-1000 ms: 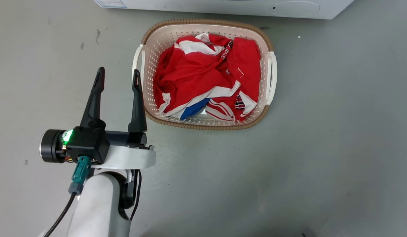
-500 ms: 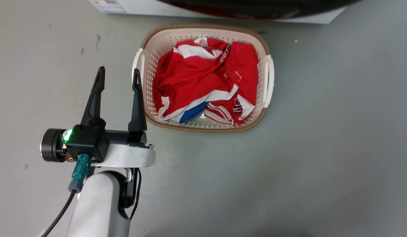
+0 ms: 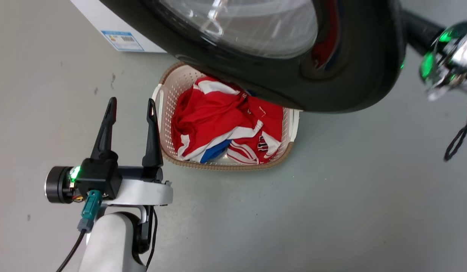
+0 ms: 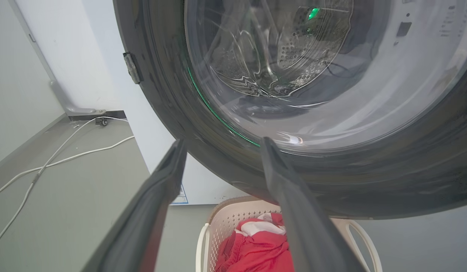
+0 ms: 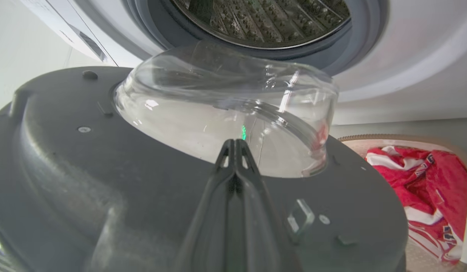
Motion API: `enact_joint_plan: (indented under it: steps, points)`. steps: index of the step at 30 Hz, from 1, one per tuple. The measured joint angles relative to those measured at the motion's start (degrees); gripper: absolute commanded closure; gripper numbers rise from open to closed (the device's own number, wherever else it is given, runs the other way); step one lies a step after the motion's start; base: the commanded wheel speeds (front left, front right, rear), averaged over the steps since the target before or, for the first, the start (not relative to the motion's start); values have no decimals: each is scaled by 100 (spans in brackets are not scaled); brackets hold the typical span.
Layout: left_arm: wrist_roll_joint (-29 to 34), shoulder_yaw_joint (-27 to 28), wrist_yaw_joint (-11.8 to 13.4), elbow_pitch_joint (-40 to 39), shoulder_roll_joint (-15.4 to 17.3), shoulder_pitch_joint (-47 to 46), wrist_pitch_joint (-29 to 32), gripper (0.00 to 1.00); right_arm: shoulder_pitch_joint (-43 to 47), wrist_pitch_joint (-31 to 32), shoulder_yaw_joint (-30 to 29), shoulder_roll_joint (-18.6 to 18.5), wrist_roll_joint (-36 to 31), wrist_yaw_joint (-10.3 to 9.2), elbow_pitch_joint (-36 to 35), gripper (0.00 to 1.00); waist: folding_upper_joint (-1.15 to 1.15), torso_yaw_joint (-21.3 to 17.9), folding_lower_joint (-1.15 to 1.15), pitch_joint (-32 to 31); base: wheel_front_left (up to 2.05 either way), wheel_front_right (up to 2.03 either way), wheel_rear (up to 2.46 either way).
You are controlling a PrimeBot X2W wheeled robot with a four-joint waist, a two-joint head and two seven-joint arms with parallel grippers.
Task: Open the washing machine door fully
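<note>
Black glossy round washing machine door [image 3: 350, 75] hangs half-swung over the far rim of the cream plastic basket [image 3: 164, 117]; your right jaws, pressed together, merely push it and may slip, left jaws spread idle.

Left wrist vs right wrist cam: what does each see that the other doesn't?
Left wrist, not right: outer face of the door, its hinge, white cables on the floor, the open left gripper. Right wrist, not left: the door's inner side with the glass bulging out, the shut right gripper. Both: the door, the drum, the basket of red clothes.
</note>
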Motion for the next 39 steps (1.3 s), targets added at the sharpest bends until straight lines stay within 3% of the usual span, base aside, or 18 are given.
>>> enact_joint_plan:
  steps: [19, 39]
  points:
    - [13, 69, -49, 113, 0, 493, 0, 0, 1808, 422, 691, 323, 109, -1, -1298, 100, 0, -27, 0, -834, 0, 0, 0]
    - [-10, 45, -43, 180, 1, 816, 0, 0, 2554, 715, 1466, 838, 154, -1, -1628, 100, 0, 221, 0, -1403, 0, 0, 0]
